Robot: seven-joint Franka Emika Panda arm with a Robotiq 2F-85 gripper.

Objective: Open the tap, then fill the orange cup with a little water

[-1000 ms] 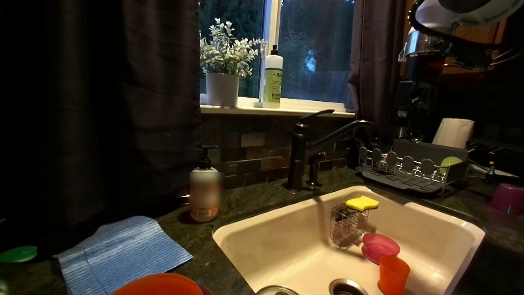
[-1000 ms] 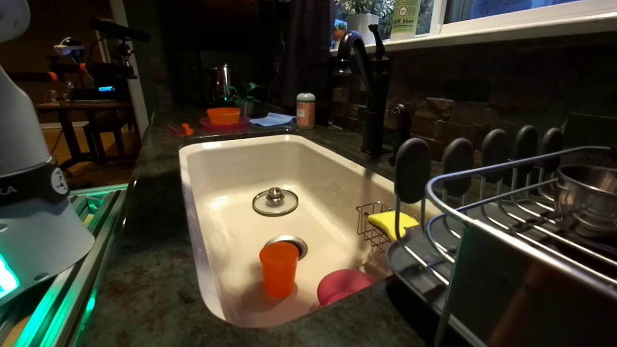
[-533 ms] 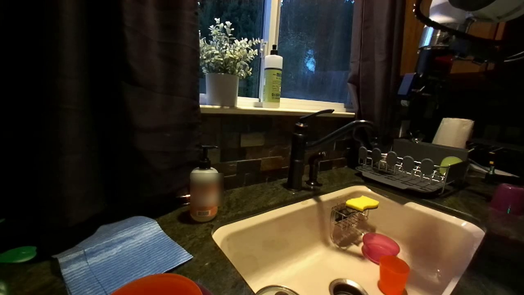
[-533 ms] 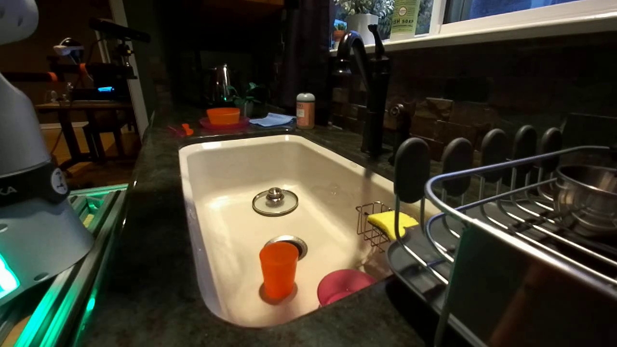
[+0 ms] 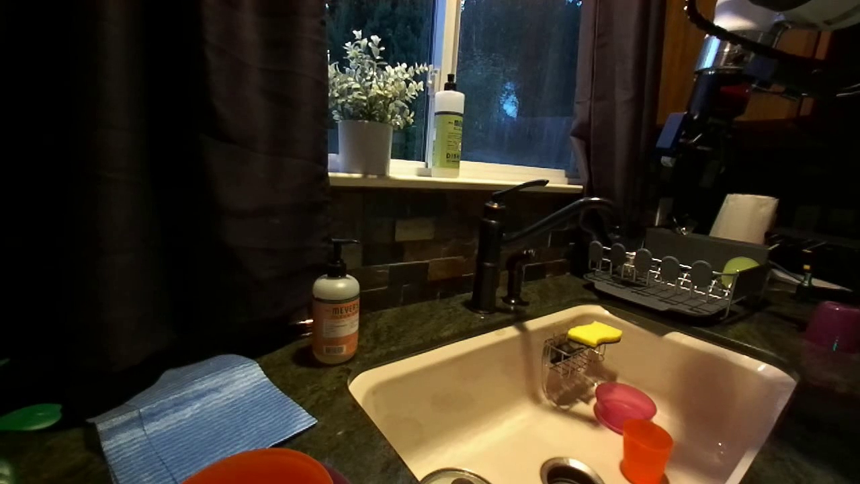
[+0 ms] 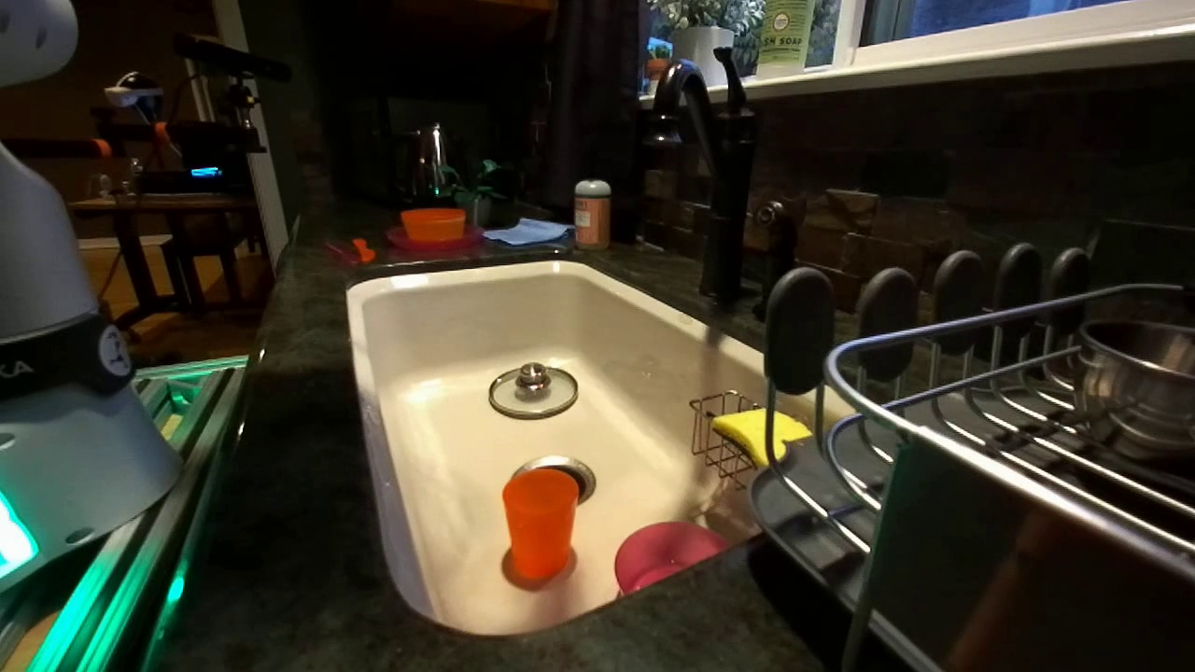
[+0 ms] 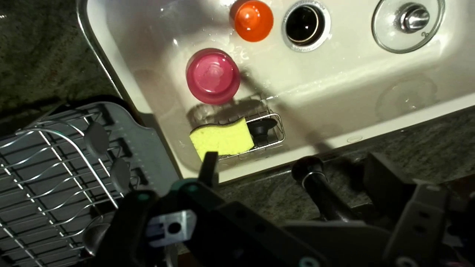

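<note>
Over at the upper right, the robot arm [image 5: 722, 57] had moved a bit farther right since the earlier frame. Its claw [image 7: 293, 159], low in the wrist view, was spread wide. The white sink [image 6: 467, 313] held a glass lid [image 7: 408, 22], cut off in that view but whole in an exterior view. A gray dish rack [image 6: 962, 439], lower right, hid part of the sink and held a metal bowl [image 6: 1139, 383]. The black tap [image 5: 489, 242] stood behind the sink, mid-frame. The orange cup [image 6: 540, 523] stood in the sink, lower middle, near a pink bowl [image 6: 663, 560]; you couldn't see if it held water.
</note>
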